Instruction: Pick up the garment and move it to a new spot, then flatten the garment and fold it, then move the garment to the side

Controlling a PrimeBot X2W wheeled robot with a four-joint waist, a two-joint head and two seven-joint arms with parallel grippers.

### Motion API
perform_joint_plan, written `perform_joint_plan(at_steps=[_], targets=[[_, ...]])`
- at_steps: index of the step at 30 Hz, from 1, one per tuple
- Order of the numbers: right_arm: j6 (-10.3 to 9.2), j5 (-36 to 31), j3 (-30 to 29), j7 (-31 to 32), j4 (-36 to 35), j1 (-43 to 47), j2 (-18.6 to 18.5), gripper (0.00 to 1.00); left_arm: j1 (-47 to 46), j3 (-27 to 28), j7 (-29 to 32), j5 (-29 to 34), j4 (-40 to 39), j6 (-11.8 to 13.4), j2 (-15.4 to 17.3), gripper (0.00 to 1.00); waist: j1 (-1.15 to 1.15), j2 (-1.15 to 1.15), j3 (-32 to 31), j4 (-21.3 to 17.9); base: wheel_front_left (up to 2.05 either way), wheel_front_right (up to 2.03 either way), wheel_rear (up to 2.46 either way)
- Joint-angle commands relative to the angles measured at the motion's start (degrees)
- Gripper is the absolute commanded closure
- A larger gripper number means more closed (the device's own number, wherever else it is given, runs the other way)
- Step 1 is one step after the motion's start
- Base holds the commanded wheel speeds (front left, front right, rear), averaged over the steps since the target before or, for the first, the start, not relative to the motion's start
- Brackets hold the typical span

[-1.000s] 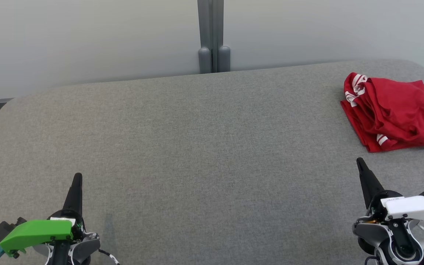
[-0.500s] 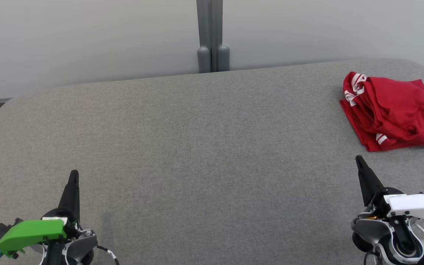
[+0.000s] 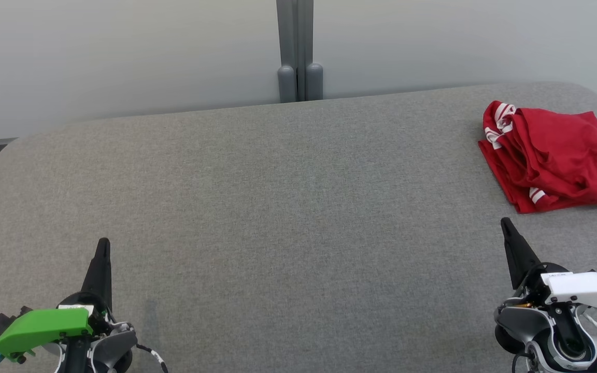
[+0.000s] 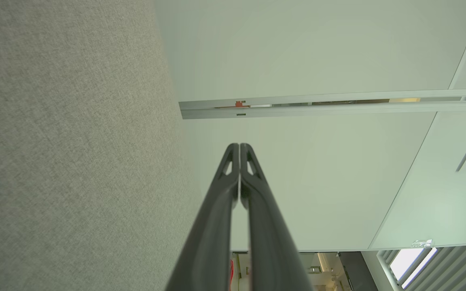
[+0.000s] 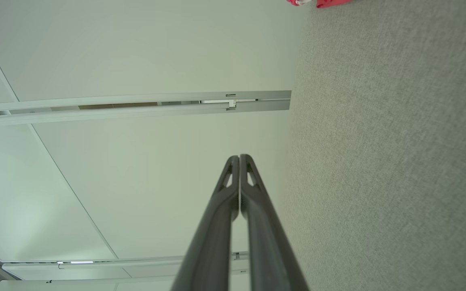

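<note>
Lying beyond right end effector — garment

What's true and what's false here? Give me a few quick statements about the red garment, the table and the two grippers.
1. The red garment lies at the far right of the grey table. True.
2. The right gripper grips the garment. False: its jaws are shut on nothing, short of the garment.
3. The left gripper has its jaws shut. True.
4. The garment is plain red all over. False: it has white stripes.
</note>
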Motion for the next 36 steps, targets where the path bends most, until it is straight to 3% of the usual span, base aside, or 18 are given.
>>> perform_joint_plan(at_steps=[1,36], targets=[[0.02,0.0,-0.2,0.3,0.1,-0.4,0.1,1.00,-0.6,0.1,0.3,-0.2,-0.1,-0.2,0.0,1.00,0.00,0.00,0.0,0.0,0.00,0.00,0.00],[0.02,-0.5,-0.6,0.6,0.1,-0.4,0.4,1.00,-0.6,0.1,0.3,-0.2,-0.1,-0.2,0.0,1.00,0.00,0.00,0.0,0.0,0.00,0.00,0.00]])
